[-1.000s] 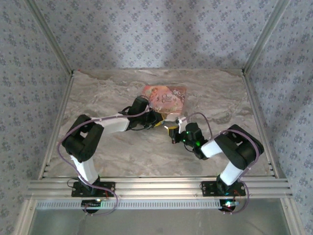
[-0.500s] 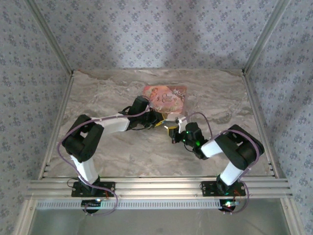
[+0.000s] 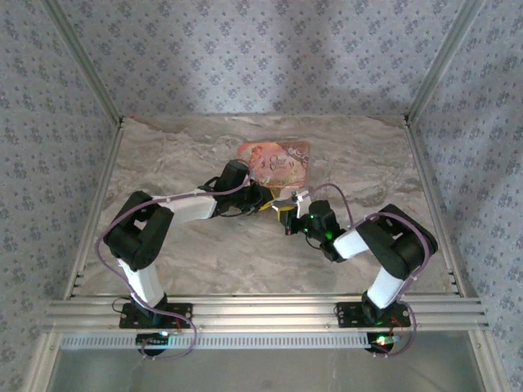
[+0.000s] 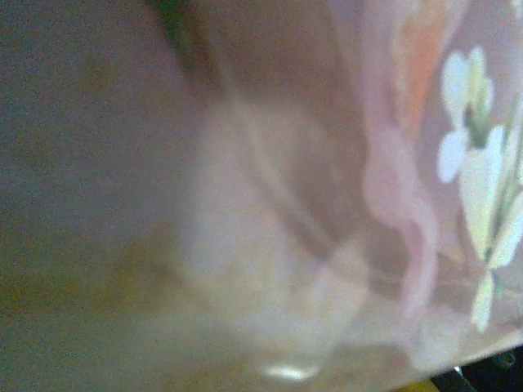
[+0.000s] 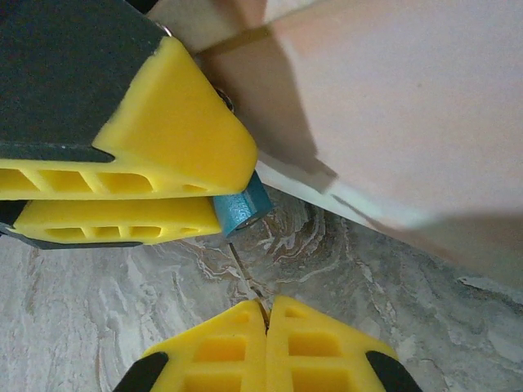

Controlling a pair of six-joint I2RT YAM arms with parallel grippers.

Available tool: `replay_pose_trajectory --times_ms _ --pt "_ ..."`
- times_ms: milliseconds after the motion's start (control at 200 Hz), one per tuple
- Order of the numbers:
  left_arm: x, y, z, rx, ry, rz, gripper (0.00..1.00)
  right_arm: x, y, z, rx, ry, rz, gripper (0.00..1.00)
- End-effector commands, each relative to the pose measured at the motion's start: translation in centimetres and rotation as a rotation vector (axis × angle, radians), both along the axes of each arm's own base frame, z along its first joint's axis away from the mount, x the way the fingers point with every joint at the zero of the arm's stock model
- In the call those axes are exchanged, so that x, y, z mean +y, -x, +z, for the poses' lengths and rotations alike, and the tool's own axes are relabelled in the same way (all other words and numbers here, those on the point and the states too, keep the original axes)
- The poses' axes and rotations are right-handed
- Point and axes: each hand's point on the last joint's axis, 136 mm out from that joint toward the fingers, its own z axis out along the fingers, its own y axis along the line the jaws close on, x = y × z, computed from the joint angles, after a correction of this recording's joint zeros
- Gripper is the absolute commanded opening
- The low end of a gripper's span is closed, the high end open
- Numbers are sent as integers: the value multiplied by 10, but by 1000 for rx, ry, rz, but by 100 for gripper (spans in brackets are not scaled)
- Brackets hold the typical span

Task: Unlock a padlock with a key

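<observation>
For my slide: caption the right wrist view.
Shut right pincer faces blue padlock in left pincer, beside pink box.

Beside the flat pink illustrated box [image 3: 276,159], your left gripper [image 5: 209,194] is pinching the blue padlock [image 5: 239,209]; your right gripper [image 5: 267,315], fingers pressed together, is facing it.

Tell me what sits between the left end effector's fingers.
The padlock's blue body pokes out between the left end effector's yellow fingers; anything deeper in that grip is covered by them.
</observation>
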Motion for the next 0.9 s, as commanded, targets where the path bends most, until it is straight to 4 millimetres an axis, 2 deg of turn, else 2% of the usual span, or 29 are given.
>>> replay_pose_trajectory --times_ms 0,605,894 --pt "-12 6 27 3 77 -41 7 1 -8 9 -22 -27 -9 0" --pt "-12 6 22 11 73 -42 7 -12 -13 9 -24 -31 -65 0" --pt "-13 8 20 19 72 -45 7 -12 -14 12 -31 -46 -66 0"
